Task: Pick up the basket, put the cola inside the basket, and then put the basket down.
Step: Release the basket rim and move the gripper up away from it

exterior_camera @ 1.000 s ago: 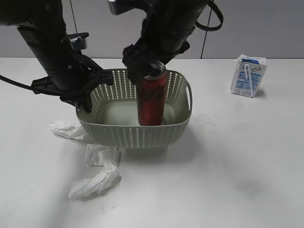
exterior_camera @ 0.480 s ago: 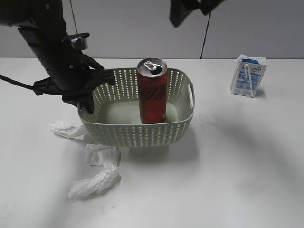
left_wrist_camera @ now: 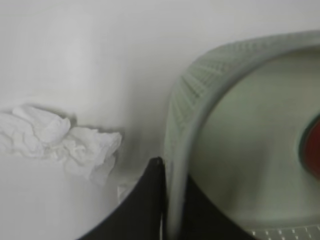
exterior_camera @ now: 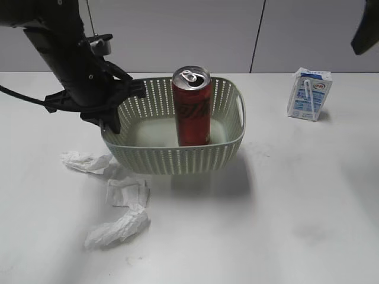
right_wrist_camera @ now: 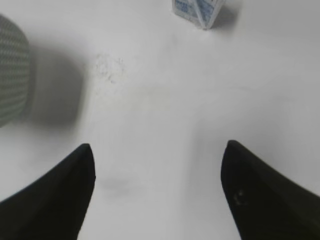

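Now the cola (exterior_camera: 192, 105) stands upright on its own inside the basket (exterior_camera: 177, 160), around the middle and well over from the left gripper (exterior_camera: 112, 112), which is clamped on the rim at the basket's left end, one finger outside the wall and one inside, as the left wrist view shows with the rim (left_wrist_camera: 175, 165) running straight between the dark fingers (left_wrist_camera: 150, 200). A second ago the right arm was still wrapped round the can's top; half a second ago it had let go and was lifting off; by now it is far up and away at the right edge of the room, with only a scrap of it (exterior_camera: 366, 29) showing. The right gripper (right_wrist_camera: 157, 195) hangs with its fingers spread wide over bare table (right_wrist_camera: 160, 100), nothing between them. The basket looks a touch higher and farther back than a moment ago, so I'd judge it is still held off the table, though I can't see under it for certain. That leaves, to my eye, only the setting down. The crumpled tissues (exterior_camera: 115, 228) lie below and beside the left gripper, and the small carton (exterior_camera: 309, 93) sits well off to the right.
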You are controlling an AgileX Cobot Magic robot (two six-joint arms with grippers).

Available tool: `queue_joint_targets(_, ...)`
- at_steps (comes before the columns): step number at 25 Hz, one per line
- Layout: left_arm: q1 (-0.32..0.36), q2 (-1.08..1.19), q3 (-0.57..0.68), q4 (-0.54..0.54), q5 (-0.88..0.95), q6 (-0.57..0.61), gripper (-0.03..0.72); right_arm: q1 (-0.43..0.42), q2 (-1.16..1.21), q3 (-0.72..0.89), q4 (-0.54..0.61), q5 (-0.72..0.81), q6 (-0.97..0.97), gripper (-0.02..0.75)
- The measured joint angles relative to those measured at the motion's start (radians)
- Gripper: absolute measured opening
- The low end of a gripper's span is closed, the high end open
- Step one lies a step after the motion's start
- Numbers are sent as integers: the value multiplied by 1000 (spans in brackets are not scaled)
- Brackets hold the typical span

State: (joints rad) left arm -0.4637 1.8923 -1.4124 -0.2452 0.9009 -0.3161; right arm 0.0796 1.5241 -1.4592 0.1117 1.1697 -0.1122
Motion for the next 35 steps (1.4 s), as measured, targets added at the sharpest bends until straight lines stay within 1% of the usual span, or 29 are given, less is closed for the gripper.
queue_joint_targets(4, 2, 62, -89, 0, 17, 0, -3, -1, -230, 229, 52, -65, -3, 592)
queue_joint_targets(7, 5, 115, -137, 1, 30, 0, -3, -1, -404, 391, 56, -100, -4, 592)
queue_joint_targets(11, 11, 154, -151, 20, 9, 0, -3, -1, -646, 610, 55, -131, -4, 592)
queue_joint_targets(16, 11, 191, -156, 33, -10, 1, -1, -1, -940, 811, 54, -172, -6, 592)
queue_joint_targets(18, 11, 208, -156, 33, -7, 1, 16, -1, -1045, 873, 52, -172, -6, 592)
queue_joint_targets(20, 11, 214, -156, 31, -9, 1, 60, -1, -1141, 924, 46, -175, -6, 592)
queue_joint_targets(22, 11, 213, -157, 28, -18, 1, 128, -1, -1239, 974, 40, -187, -7, 592)
queue_joint_targets(23, 11, 213, -157, 26, -22, 1, 175, -1, -1284, 995, 38, -195, -7, 592)
queue_joint_targets(25, 11, 213, -157, 25, -22, 1, 284, -1, -1361, 1029, 35, -209, -7, 592)
queue_joint_targets(28, 13, 213, -157, 23, -11, 21, 495, -1, -1462, 1039, 28, -217, -7, 591)
queue_joint_targets(30, 21, 204, -157, 20, 4, 30, 595, -1, -1505, 1039, 27, -218, -7, 591)
queue_joint_targets(31, 27, 197, -157, 17, 10, 35, 625, -1, -1519, 1039, 27, -219, -7, 591)
queue_joint_targets(32, 39, 184, -157, 11, 17, 44, 639, -1, -1525, 1039, 27, -219, -7, 591)
queue_joint_targets(35, 92, 129, -157, 3, 45, 96, 657, -1, -1527, 1040, 26, -219, -6, 591)
